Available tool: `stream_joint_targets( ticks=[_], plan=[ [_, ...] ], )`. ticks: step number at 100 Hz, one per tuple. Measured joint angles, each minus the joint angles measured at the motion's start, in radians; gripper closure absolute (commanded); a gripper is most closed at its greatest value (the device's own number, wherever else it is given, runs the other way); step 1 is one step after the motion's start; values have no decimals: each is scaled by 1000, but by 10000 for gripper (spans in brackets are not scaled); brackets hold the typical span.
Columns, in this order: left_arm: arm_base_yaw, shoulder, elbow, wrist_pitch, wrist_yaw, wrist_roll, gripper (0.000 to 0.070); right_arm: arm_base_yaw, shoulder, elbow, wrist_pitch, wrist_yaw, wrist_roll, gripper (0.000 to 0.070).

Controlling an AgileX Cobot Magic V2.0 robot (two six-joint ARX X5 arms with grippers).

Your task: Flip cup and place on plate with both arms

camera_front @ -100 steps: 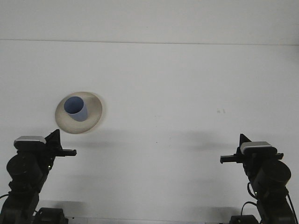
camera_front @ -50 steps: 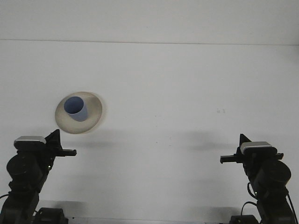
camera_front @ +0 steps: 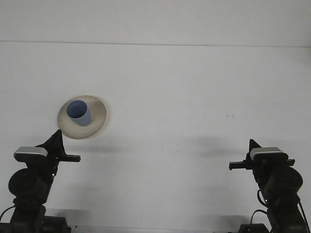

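A blue cup (camera_front: 78, 112) stands upright, mouth up, on a cream plate (camera_front: 98, 114) just ahead of the left gripper (camera_front: 68, 157). The right gripper (camera_front: 236, 166) sits well apart across the white table (camera_front: 194, 87). Neither holds anything; their finger spread cannot be made out.

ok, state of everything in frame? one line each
blue cup: standing on the plate, top face towards the camera; cannot tell whether that is the open mouth or the base
plate: flat on the table, left of centre, carrying the cup
left gripper: low by the table's near edge, just short of the plate, holding nothing
right gripper: low at the near right, far from the plate, holding nothing
table: white
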Motion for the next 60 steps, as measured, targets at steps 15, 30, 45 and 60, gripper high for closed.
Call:
stream_joint_targets(
  ticks=[15,30,45,60],
  plan=[
    [-2,-118,-173,97,0,9,689,0,0,0,0,0,0,700],
    [-2,-237,-296,121,0,20,689,0,0,0,0,0,0,700],
    [-2,-346,-380,119,0,27,689,0,0,0,0,0,0,700],
    [1,-379,-412,132,0,31,689,0,0,0,0,0,0,700]
  ],
)
